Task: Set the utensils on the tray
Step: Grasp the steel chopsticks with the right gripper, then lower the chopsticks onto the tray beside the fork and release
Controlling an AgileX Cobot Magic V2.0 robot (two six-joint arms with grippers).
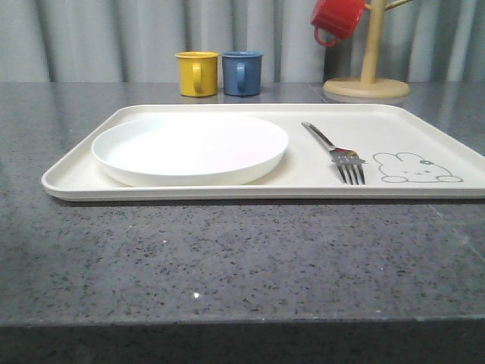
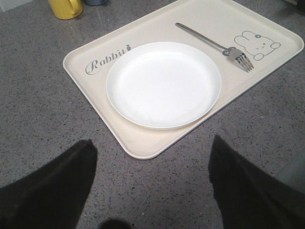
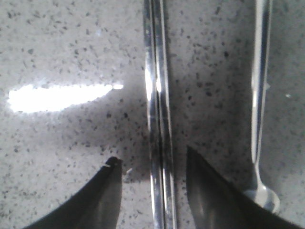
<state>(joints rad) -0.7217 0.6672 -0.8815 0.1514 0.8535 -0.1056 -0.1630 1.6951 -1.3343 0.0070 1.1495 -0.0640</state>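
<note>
The right tool (image 3: 152,191) is partly open, straddling the pair of flat steel chopsticks (image 3: 158,109) that lie together on the speckled counter (image 3: 62,43), the spoon (image 3: 261,105) just beside them. They look thin, stiff and slippery, so pinching both across mid-length seems wisest. The left tool (image 2: 152,186) hangs released near the tray (image 2: 143,145), where the plate (image 2: 163,84) and fork (image 2: 214,45) already rest.

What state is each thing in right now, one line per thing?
Plate: flat on the tray, empty.
Fork: lying on the tray beside the plate.
Tray: flat on the table.
Chopsticks: on the table, between the right gripper's open fingers.
Spoon: lying on the table.
Left gripper: open, holding nothing.
Right gripper: open.
Red mug: hanging on the rack.
</note>
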